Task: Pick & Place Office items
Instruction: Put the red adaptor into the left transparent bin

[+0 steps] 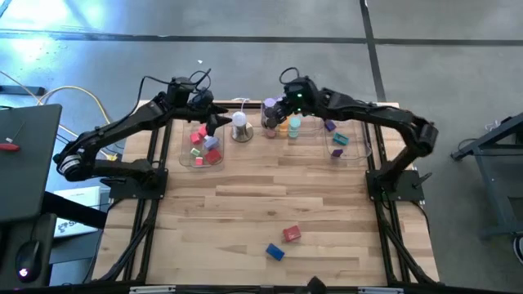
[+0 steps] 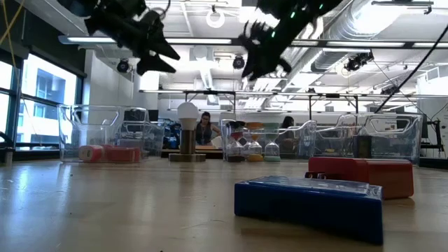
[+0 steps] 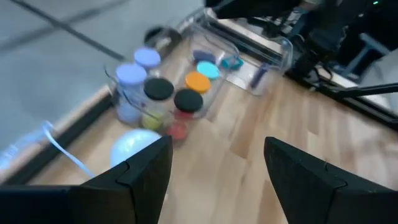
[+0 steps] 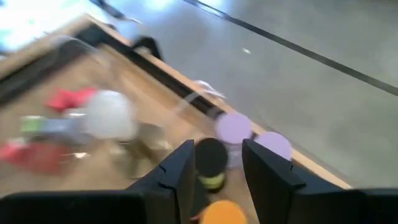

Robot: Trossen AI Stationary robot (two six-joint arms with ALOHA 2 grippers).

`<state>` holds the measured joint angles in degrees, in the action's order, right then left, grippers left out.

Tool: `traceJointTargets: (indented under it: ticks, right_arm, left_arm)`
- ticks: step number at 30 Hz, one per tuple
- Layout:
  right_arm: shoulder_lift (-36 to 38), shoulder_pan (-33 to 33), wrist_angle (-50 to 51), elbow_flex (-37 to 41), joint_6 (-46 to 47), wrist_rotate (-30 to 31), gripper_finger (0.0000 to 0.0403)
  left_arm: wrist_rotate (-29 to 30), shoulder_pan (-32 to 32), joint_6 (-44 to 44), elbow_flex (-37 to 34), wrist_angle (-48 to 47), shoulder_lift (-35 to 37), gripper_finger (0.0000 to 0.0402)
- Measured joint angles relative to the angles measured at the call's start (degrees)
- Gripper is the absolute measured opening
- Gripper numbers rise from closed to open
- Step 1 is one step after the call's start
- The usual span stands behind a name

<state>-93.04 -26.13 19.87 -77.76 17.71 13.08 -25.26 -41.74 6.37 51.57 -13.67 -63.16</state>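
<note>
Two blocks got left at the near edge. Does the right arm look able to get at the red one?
Probably yes: the red block lies on bare table, nothing around except the blue block beside it.

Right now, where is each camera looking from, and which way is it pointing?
High view: above the table, looking straight down; both arms show.
Low view: at tabletop height, looking across past the blue block; both arms hang in from above.
Left wrist view: on the left arm, looking past its open left gripper.
Right wrist view: on the right arm, past the right gripper.
Both wrist views share the white dome and black-capped roll.
</note>
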Motion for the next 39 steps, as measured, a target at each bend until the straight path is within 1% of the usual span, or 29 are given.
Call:
traceJointTargets:
  ticks: [4, 7, 15, 18, 21, 23, 27, 31, 34, 36, 39]
  right_arm:
    - [6.40, 2.23, 1.75, 0.00, 0.01, -3.92, 0.0121]
    - [10.61, 4.09, 3.48, -0.02, 0.09, -6.06, 0.0121]
    - [19.39, 10.60, 9.01, -0.02, 0.58, -6.21, 0.0121]
    - [21.31, 13.30, 11.80, -0.02, 1.24, -6.22, 0.0121]
    - [23.13, 16.10, 17.20, -0.02, 3.65, -6.23, 0.0121]
    - [23.83, 18.54, 21.73, -0.02, 5.13, -6.17, 0.0121]
    - [24.41, 23.97, 29.46, -0.02, 9.89, -4.30, 0.0121]
    - [24.56, 29.96, 33.19, -0.02, 14.47, 0.03, 0.0121]
    - [24.53, 34.76, 34.43, -0.02, 16.82, 2.13, 0.0121]
    - [24.53, 38.05, 34.64, -0.02, 18.34, 3.29, 0.0121]
    - [24.53, 42.71, 35.66, -0.02, 21.15, 6.60, 0.0121]
  left_arm:
    - [5.96, 3.14, -2.08, 0.04, 0.06, 3.37, 0.0247]
    - [8.93, 5.97, -1.65, 0.04, 0.09, 5.22, 0.0247]
    - [10.87, 14.30, 3.34, 0.04, -0.70, 6.86, 0.0247]
    - [16.07, 18.38, 8.25, 0.04, -0.48, 6.86, 0.0247]
    - [20.45, 23.11, 9.62, 0.04, -0.15, 6.84, 0.0249]
    - [23.35, 26.74, 11.02, 0.04, 0.73, 6.84, 0.0257]
    - [30.10, 34.45, 13.21, 0.05, 3.39, 6.67, 0.0295]
    - [37.45, 41.78, 16.56, 0.53, 4.45, 5.64, 0.0336]
    - [39.16, 46.59, 16.46, 1.40, 5.65, 4.32, 0.0352]
    - [39.17, 49.51, 16.20, 2.35, 5.61, 3.00, 0.0355]
    - [39.43, 53.39, 17.83, 4.45, 5.56, 0.17, 0.0356]
